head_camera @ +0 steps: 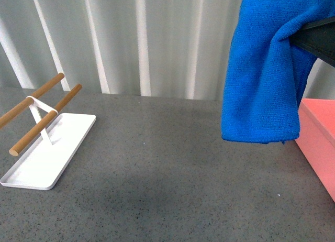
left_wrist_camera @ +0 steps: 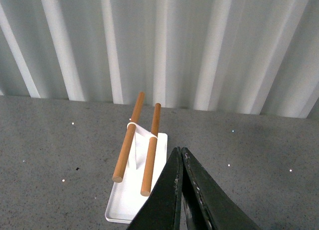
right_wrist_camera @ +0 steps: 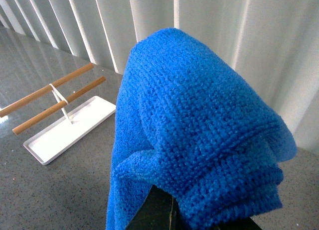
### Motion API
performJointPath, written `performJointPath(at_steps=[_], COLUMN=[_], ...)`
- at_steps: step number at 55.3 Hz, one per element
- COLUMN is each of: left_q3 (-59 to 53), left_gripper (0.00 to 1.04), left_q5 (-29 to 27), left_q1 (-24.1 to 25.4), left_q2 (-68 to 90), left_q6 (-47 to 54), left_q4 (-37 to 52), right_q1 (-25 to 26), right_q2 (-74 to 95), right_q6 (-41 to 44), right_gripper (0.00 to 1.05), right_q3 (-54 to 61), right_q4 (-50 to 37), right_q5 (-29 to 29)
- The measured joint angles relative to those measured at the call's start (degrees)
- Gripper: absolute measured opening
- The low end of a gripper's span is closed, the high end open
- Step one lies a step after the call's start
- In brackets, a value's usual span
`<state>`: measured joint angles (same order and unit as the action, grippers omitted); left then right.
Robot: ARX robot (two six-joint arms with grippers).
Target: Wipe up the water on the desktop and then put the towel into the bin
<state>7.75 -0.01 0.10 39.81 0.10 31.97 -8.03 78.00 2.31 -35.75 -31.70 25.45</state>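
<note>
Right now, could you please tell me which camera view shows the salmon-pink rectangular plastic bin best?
The front view: only there does the salmon-pink rectangular plastic bin appear, cropped at the frame's right edge beside the hanging bright blue towel. Both wrist views show none of it.

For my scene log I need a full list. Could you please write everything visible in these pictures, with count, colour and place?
desktop: one, dark grey with light speckles, under everything.
towel: one, bright blue, hanging in the air at the right, clear of the desktop.
bin: one, salmon pink, at the right edge, partly out of frame.
tray: one, white, flat on the desktop at the left.
wooden bars: two, brown, on a white stand on the tray.
wall: one, white and ribbed, behind the desktop.
left gripper: one, black, shut and empty, in front of the tray.
right gripper: one, black, mostly hidden under the towel it carries.
</note>
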Motion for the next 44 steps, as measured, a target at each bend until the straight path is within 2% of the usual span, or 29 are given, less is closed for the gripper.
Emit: performJointPath(at_steps=[30,37,44], left_q3=[-5.4,-6.3,-6.3], left_gripper=[0.04,0.04,0.04], left_q5=[0.0,0.0,0.0], left_q1=[0.0,0.0,0.0], left_q2=[-14.1,-15.9,-20.5], left_q6=[-0.2,-0.2,-0.2], left_q4=[-8.7,-8.2,-12.3], right_q1=[-4.9,-6.0,-6.2], right_q2=[-7.4,-7.5,-7.5], right_q6=[1.9,2.4,2.7], right_gripper=[0.03,0.03,0.03], right_q3=[-3.1,-3.8,-4.2], right_q4=[7.9,9.0,9.6], right_q5=[-4.5,-4.9,-5.0])
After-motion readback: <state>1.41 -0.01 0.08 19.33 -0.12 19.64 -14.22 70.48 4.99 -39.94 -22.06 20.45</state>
